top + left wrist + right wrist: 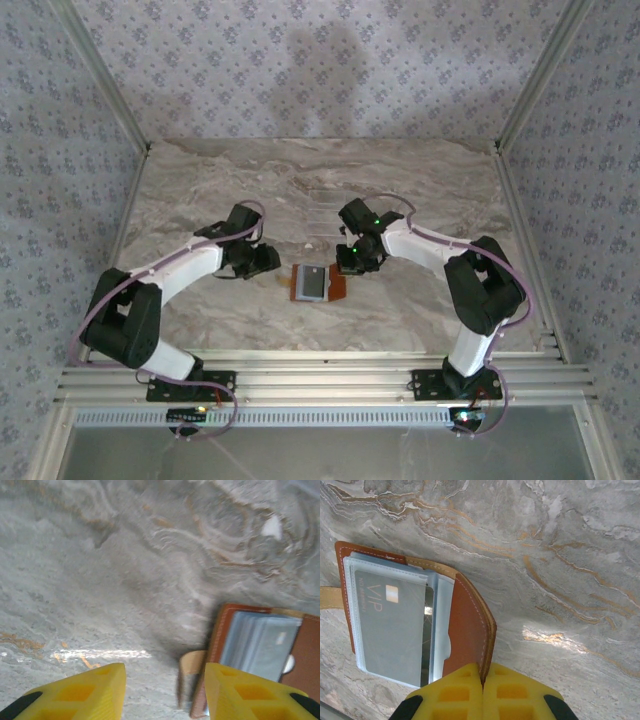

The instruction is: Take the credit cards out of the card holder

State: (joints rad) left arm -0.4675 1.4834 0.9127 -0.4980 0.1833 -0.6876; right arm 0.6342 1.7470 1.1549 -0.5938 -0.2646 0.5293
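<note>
From above, the card holder lies open on the counter. The left arm ends just to its left, and the right arm comes down on its right edge. Both pairs of jaws are too small here to read.

At the left wrist, the left jaws stand apart over bare counter. One yellow finger is just beside the holder's left edge and its tan tab. The frame cuts off the holder's far side.

At the right wrist, the right jaws are together, pinched on the holder's orange-brown flap. A grey credit card sits in a clear sleeve, with a dark card behind it.

The pinch is thin — the flap could slip free, and the holder would then slide with any pull. The left jaws might also catch sleeve and card together. How many cards remain is hard to tell, since the sleeves overlap.
</note>
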